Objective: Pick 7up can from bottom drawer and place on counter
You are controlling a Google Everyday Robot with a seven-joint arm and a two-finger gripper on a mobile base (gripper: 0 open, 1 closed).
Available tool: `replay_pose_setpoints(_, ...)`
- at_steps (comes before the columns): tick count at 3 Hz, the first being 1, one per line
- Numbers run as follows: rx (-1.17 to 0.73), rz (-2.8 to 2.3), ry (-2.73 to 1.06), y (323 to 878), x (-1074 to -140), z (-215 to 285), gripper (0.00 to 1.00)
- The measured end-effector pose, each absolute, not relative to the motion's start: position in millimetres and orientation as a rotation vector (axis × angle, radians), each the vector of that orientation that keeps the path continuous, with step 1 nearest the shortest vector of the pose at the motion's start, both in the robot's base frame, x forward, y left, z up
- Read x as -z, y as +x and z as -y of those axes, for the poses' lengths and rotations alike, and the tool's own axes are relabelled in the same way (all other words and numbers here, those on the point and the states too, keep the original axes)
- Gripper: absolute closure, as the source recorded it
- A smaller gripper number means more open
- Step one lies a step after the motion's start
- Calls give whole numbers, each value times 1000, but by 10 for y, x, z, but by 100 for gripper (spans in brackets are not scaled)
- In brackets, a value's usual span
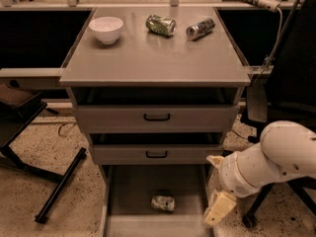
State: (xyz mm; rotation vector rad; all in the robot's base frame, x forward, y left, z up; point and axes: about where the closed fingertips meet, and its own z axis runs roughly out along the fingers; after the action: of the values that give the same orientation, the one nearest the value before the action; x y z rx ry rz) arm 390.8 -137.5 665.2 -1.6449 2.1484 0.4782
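The 7up can, pale green and white, lies on its side on the floor of the open bottom drawer, near the middle front. My gripper hangs low at the drawer's right wall, on the end of the white arm, to the right of the can and apart from it. It holds nothing that I can see. The grey counter is the cabinet top above.
On the counter stand a white bowl, a darker green can and a silver can, both lying down. Two shut drawer fronts with black handles sit above the open drawer. A black chair is at right, a black stand leg at left.
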Motion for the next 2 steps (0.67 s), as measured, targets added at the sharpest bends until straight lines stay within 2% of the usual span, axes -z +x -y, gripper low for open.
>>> replay_pose_setpoints(2,-486,-2126,-1644,3921,-6539,1316,0)
